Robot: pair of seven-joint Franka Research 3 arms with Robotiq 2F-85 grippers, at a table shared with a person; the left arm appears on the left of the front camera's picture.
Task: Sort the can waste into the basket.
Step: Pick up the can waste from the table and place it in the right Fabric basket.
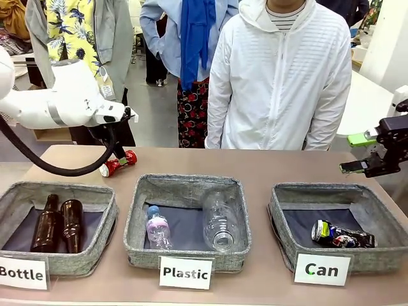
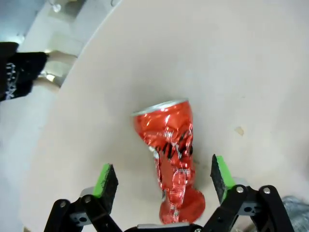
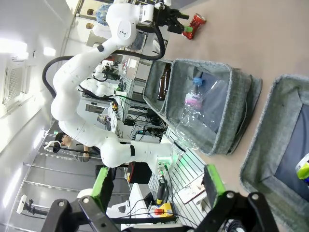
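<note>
1. Here, in the front view, three grey fabric baskets stand in a row along the lower part of the frame; the one labelled "Bottle" (image 1: 57,220) at lower left holds two brown glass bottles (image 1: 58,223); the "Plastic" basket (image 1: 186,223) in the middle holds clear plastic bottles (image 1: 220,220); the "Can" basket (image 1: 338,226) at lower right holds the black crushed can (image 1: 341,234), lying on its dark blue lining near the front wall. The red crushed can (image 1: 118,163) lies on the table (image 1: 255,164) at middle left, behind the "Bottle" basket; the left gripper (image 1: 118,156) sits right over it, its fingers largely hidden, so the opening cannot be judged from here; the right gripper (image 1: 360,153) hangs at the right edge above the "Can" basket, green pads apart, holding nothing. A person in a white jacket (image 1: 280,70) stands at the top centre.
2. In the left wrist view, the red crushed can (image 2: 173,159) lies in the centre, silver end toward the top; the left gripper (image 2: 164,179) is spread wide, one pad on each side of the can, neither touching it.
3. In the right wrist view, the right gripper (image 3: 157,186) at the bottom is spread wide with nothing between its pads; the "Can" basket (image 3: 270,159) is at the right edge, the "Plastic" basket (image 3: 212,106) in the middle, and the red crushed can (image 3: 194,23) at the top beside the other arm's gripper.
</note>
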